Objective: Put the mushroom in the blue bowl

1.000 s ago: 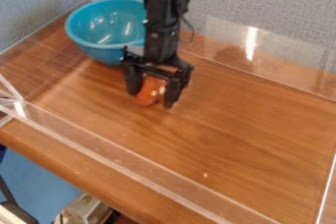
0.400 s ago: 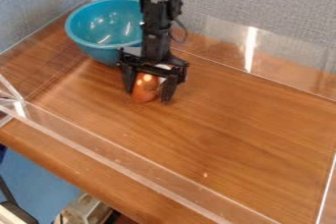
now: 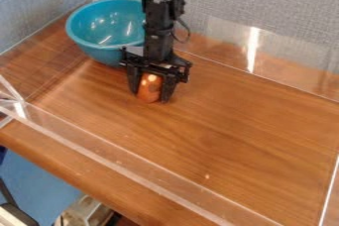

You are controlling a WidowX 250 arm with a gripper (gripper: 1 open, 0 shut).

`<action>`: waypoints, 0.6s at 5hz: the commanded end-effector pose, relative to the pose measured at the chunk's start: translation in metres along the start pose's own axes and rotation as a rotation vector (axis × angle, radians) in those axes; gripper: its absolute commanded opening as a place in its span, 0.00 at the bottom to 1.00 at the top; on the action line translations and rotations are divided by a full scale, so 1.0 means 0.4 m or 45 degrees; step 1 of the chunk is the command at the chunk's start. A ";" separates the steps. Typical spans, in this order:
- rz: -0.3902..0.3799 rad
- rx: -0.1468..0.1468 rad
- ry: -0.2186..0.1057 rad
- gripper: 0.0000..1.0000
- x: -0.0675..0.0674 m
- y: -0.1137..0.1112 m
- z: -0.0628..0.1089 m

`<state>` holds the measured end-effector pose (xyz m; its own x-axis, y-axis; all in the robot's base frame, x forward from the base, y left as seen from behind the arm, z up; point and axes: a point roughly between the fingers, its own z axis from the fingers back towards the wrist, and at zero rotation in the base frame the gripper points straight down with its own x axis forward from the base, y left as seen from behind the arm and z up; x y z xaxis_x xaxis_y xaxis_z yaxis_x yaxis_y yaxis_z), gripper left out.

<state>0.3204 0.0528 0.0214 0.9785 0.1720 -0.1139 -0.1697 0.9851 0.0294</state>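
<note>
The orange-brown mushroom point(image 3: 149, 87) rests on the wooden table point(image 3: 225, 136), just right of and in front of the blue bowl point(image 3: 101, 28). My gripper point(image 3: 154, 93) points straight down over it, its black fingers point(image 3: 134, 76) drawn in against both sides of the mushroom. The mushroom's stem is hidden between the fingers. The teal-blue bowl stands empty at the back left, close behind the arm.
Clear acrylic walls point(image 3: 265, 52) run round the table, low along the front edge point(image 3: 146, 175) and taller at the back right. A grey wall stands behind the bowl. Bare wood stretches to the right and front of the gripper.
The jaws, close around the mushroom before, are still close around it. The hand has stayed in the same spot.
</note>
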 end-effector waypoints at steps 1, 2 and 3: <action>-0.134 0.004 -0.036 0.00 -0.015 -0.053 0.018; -0.060 -0.011 -0.033 0.00 -0.031 -0.063 0.020; 0.016 -0.031 -0.032 0.00 -0.040 -0.071 0.023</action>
<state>0.3085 0.0351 0.0215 0.9714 0.2078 -0.1152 -0.2073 0.9781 0.0168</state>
